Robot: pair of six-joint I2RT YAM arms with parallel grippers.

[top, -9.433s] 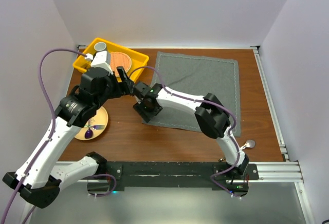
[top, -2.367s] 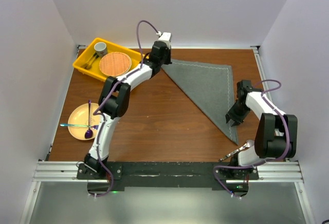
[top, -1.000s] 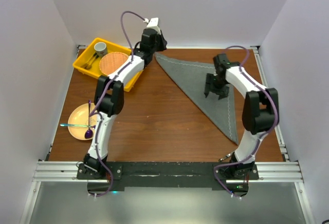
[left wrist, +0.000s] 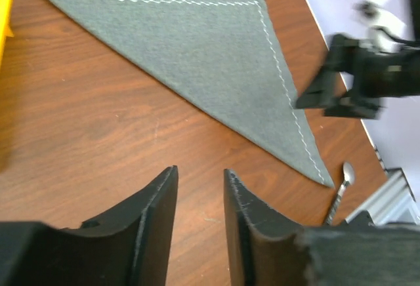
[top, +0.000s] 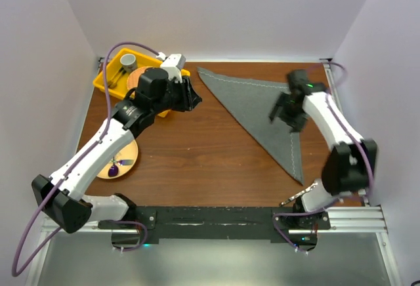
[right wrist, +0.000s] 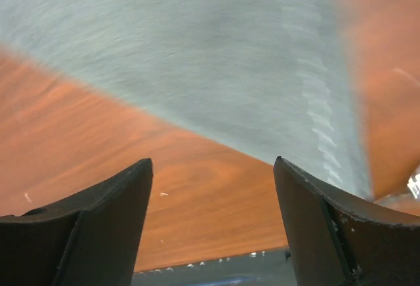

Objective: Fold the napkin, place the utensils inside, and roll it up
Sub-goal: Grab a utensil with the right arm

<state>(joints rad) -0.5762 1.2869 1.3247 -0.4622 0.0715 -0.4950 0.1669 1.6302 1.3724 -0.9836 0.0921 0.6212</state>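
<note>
The grey-green napkin (top: 269, 112) lies folded into a triangle at the right of the table, its pale stitched hem along the far and right edges; it also shows in the left wrist view (left wrist: 210, 50) and the right wrist view (right wrist: 216, 50). My left gripper (top: 195, 99) hovers left of the napkin over bare wood, jaws slightly apart and empty (left wrist: 200, 171). My right gripper (top: 283, 112) is above the napkin's right part, open wide and empty (right wrist: 213, 161). A metal spoon (left wrist: 341, 181) lies by the napkin's near tip. Purple utensils (top: 115, 166) rest on a yellow plate (top: 128, 151) at the left.
A yellow tray (top: 105, 79) at the far left holds a cup (top: 129, 58) and a woven round mat (top: 136, 75), partly hidden by my left arm. White walls close in the far, left and right sides. A metal rail (top: 348, 217) runs along the near edge.
The napkin went from a flat square to a folded triangle. In the last second my left gripper drew back from the napkin's far corner toward the left; my right gripper shifted slightly right.
</note>
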